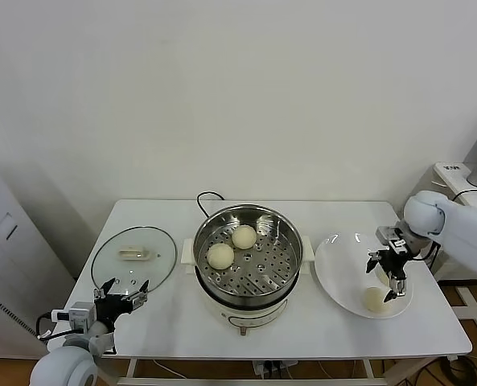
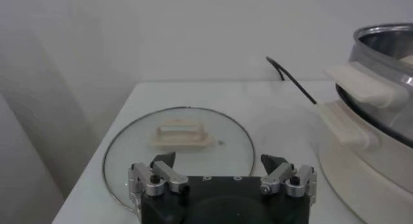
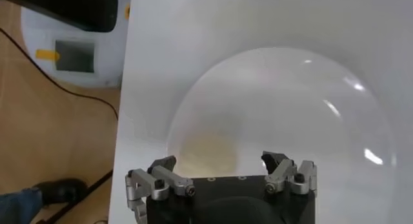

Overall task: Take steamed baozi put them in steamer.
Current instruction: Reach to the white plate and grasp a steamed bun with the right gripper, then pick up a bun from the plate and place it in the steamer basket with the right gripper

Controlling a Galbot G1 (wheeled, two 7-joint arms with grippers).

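Observation:
The steel steamer stands at the table's middle with two cream-white baozi on its perforated tray. Two more baozi lie on the white plate at the right; one also shows in the right wrist view. My right gripper hangs open just above one baozi, fingers spread to either side, not touching it. My left gripper is open and empty at the table's front left, near the glass lid. The steamer's side handle shows in the left wrist view.
A round glass lid lies flat on the table left of the steamer. A black cord runs behind the steamer. The table's right edge is close to the plate; beyond it are the floor and a white device.

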